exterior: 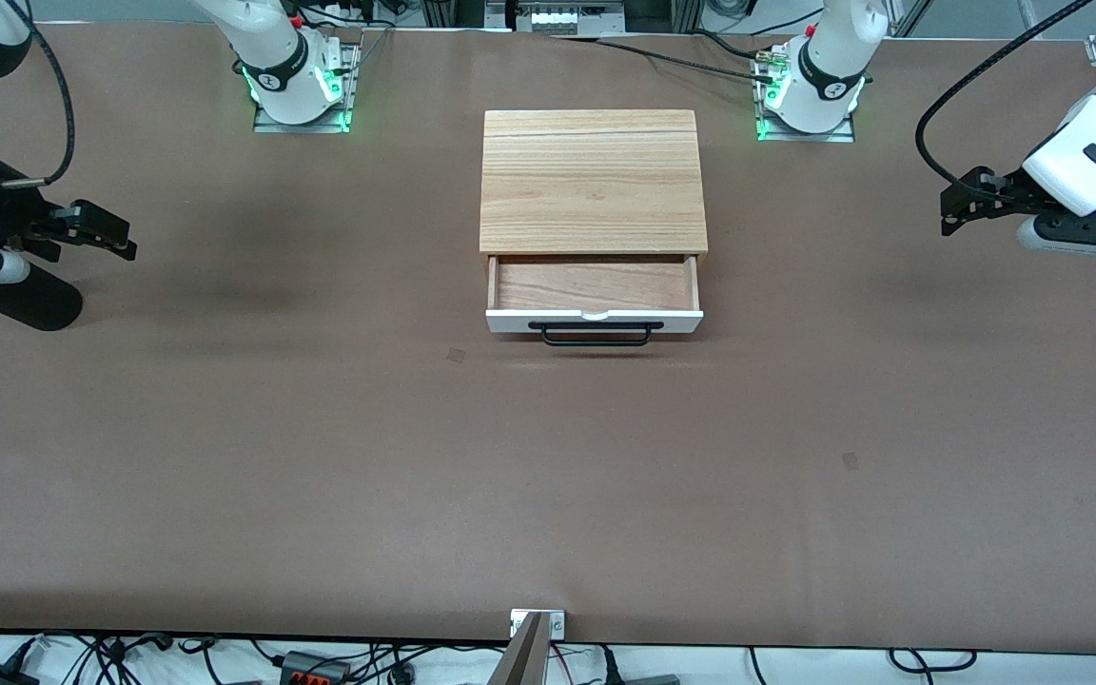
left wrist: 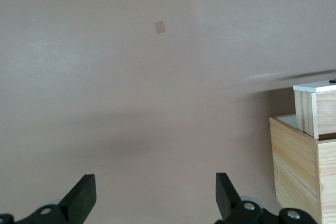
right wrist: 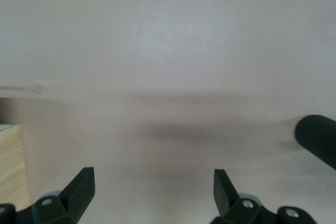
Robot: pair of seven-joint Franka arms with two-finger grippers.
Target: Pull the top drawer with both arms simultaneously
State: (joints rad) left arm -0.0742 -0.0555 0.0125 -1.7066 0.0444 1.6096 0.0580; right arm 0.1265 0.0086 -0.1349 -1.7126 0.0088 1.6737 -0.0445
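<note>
Already pulled partway out of the cabinet [exterior: 594,181], the top drawer [exterior: 594,285], near the middle of the table [exterior: 320,457] and well apart from both grippers. Lay between the two: toward the right arm's end from the left gripper [exterior: 962,205], toward the left arm's end from the right gripper [exterior: 101,230]. Seemed less distant from the left gripper, so the left arm the nearer.

Ran with its long axis across the table, from one arm's end toward the other, the black bar handle [exterior: 596,334] parallel to the white front panel and facing the front camera. Would call, judging by this, for any further pull to go toward that camera, square to the handle.

Showed a brown wooden inside, bare, with a small notch in the panel's top edge.

Hung both grippers over bare table, fingers spread wide and grasping nothing, as seen in the left wrist view [left wrist: 156,203] and the right wrist view [right wrist: 154,199]. Touched the handle with neither.
</note>
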